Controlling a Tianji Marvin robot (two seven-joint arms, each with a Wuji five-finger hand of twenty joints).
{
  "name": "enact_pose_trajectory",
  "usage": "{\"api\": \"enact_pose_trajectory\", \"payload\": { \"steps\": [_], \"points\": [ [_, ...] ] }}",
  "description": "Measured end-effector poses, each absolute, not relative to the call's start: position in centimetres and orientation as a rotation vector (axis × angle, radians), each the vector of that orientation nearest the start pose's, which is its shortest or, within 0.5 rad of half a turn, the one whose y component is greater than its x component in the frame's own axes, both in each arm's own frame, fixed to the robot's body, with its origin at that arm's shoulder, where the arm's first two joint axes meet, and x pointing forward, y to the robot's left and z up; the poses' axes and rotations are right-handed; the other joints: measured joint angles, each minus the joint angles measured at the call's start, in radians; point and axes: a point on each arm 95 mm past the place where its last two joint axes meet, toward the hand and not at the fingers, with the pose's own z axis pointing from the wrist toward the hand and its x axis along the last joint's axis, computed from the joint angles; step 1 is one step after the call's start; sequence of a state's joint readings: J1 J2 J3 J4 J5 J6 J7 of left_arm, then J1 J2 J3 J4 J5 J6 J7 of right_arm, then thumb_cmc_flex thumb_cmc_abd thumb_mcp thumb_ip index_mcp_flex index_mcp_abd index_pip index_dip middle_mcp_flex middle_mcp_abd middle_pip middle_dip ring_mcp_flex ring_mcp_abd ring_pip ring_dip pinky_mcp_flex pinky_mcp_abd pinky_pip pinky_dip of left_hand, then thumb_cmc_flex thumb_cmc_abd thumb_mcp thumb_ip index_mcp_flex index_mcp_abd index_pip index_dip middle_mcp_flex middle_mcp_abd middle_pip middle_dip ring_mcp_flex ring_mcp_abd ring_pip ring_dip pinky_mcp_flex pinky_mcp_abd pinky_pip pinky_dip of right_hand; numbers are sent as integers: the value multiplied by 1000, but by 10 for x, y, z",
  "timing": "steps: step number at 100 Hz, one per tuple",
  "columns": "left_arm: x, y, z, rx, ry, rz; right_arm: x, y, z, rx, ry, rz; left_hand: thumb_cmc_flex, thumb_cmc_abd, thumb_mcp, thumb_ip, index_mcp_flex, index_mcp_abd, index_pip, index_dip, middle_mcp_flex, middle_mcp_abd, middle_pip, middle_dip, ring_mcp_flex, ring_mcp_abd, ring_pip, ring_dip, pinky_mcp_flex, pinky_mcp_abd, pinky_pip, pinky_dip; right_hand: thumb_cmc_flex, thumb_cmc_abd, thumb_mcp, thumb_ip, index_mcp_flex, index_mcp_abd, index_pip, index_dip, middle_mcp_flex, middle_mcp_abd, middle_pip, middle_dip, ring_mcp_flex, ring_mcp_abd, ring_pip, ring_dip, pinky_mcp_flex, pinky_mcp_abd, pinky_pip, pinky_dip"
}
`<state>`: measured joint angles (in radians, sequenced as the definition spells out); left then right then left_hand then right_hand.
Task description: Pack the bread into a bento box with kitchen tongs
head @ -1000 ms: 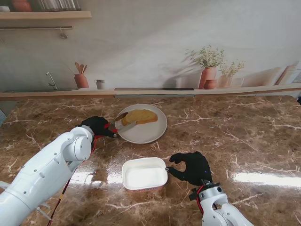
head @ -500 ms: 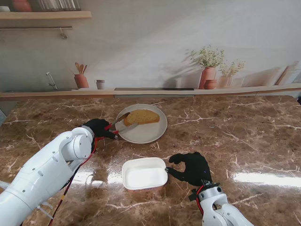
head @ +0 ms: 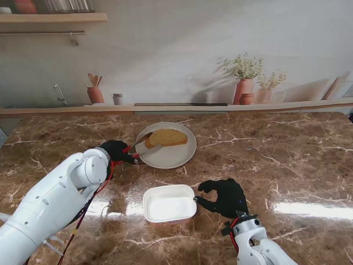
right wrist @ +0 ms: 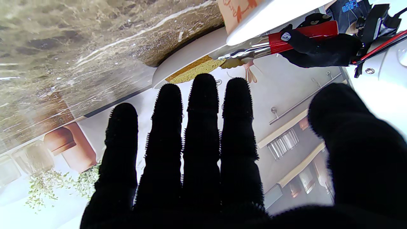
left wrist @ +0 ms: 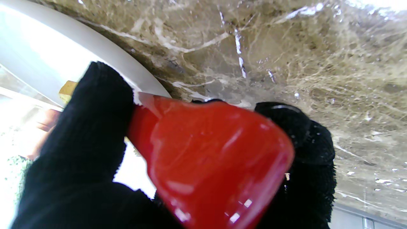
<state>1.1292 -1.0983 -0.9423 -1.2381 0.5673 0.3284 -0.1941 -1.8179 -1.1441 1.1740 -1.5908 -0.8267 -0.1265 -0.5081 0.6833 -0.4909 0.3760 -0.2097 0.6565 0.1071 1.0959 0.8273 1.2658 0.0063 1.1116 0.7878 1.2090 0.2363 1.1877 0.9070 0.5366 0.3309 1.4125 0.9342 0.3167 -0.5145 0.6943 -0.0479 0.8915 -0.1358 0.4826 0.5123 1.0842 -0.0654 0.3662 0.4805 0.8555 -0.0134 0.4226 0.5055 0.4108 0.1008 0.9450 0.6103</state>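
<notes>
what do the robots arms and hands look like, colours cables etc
Both arms are glossy white with rounded segments. Each ends in a five-fingered hand covered by a fuzzy black knit glove: left hand, right hand. Thin red cables run along the left arm and show at the right wrist.

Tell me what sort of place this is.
Probably a mock kitchen: a marble-look counter before a flat backdrop showing a utensil jar, shelf and potted plants. On the counter sit a plate of bread and a bento box.
</notes>
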Motion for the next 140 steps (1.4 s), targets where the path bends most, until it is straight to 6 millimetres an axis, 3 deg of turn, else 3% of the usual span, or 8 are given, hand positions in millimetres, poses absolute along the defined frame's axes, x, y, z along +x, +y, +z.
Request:
{"api": "enact_pose_trajectory", "payload": {
  "steps": [36,78,116,140],
  "points": [
    [491,19,-326,-1862,1244,-1333,308,21,-377,1338,1121,1835,0,-2,49,-16,0,0,1,12,0,0,25,0,0,1,1,0,2,5,0,8,0,2,0,0,0,0,0,0,0,0,0,1,0,0,0,0,-1,0,0,0],
    [480,22,-315,-1895,1193,-1432,309,22,-377,1335,1124,1833,1,-2,49,-17,0,0,1,25,1,0,25,-1,0,9,1,14,-2,12,-2,33,0,2,0,0,0,0,0,0,0,0,0,1,0,0,0,0,-10,0,-13,0],
    [448,27,-294,-1807,1193,-1563,311,20,-375,1330,1113,1812,2,-2,49,-17,0,0,1,38,1,0,25,-2,0,10,1,26,-4,13,-3,36,0,2,0,0,0,0,0,0,0,0,0,1,0,0,0,0,-10,0,-13,0],
    [430,36,-296,-1799,1167,-1598,312,19,-372,1324,1109,1801,3,-2,50,-17,0,0,1,42,1,0,25,-2,0,11,1,27,-4,13,-9,46,0,2,0,0,0,0,0,0,0,0,0,1,0,0,0,0,-10,0,-13,0]
  ]
}}
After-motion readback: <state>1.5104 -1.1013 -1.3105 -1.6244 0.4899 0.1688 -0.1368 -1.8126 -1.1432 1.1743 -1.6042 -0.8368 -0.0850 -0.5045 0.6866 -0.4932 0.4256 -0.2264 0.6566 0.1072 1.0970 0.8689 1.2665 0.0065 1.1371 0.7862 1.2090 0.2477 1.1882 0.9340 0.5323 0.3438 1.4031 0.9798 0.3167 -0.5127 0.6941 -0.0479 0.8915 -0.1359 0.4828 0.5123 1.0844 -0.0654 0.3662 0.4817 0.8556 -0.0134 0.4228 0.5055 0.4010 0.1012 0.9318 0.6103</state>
